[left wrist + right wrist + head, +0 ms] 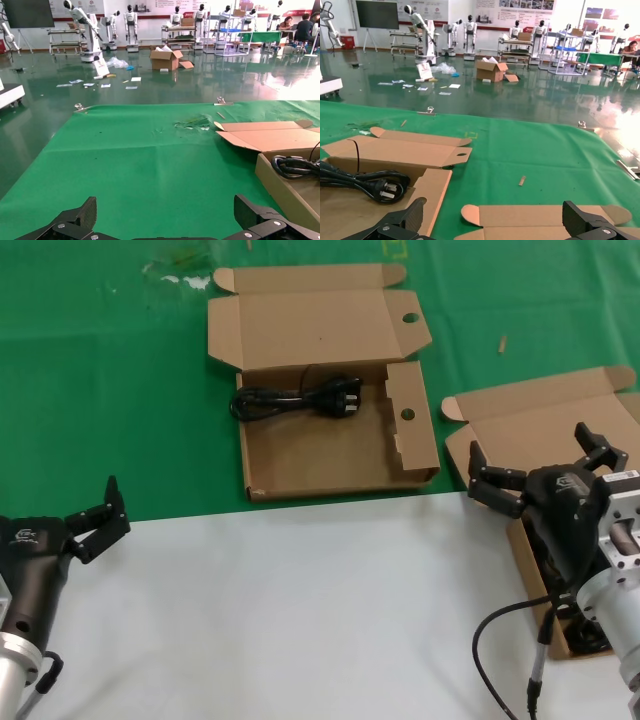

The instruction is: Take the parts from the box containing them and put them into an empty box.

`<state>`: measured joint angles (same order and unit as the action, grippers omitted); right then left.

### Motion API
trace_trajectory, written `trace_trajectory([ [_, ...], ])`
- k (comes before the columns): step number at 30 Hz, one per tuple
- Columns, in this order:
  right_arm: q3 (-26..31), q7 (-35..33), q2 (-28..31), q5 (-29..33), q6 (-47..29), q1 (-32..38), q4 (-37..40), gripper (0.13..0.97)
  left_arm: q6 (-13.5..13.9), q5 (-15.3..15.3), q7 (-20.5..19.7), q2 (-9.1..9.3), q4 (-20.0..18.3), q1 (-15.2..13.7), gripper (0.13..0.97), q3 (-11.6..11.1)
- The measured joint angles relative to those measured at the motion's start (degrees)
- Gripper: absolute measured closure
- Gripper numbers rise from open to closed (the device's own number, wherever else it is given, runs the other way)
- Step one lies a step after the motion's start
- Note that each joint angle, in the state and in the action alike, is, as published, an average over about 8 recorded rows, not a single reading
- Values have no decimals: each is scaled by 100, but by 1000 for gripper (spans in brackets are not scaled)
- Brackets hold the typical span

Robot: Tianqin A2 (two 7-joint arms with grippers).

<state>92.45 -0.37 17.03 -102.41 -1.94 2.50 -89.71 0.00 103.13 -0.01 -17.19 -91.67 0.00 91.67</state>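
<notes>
Power cord lies in partitioned box, upper centre of frame, along back wall; coil toward frame left, plug toward partition. Judged light, floppy, rubbery; loops could snag or spill. Best hold: across bundled coil or at stiff plug body.

Plain-lidded box at right edge, interior mostly hidden by arm; dark shapes inside, contents unclear.

Right tool hovers over that box, fingers apart, empty. Left tool parked lower left above white surface, fingers apart.

Writing: small pale logo on each tool housing, unreadable. Boxes unmarked.
</notes>
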Motion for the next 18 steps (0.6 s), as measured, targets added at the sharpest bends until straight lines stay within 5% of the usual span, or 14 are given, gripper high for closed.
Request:
trace_trajectory([
  [18, -6, 3, 1, -6, 15, -19, -15, 129, 0, 0, 0, 0, 0, 0, 132, 0],
])
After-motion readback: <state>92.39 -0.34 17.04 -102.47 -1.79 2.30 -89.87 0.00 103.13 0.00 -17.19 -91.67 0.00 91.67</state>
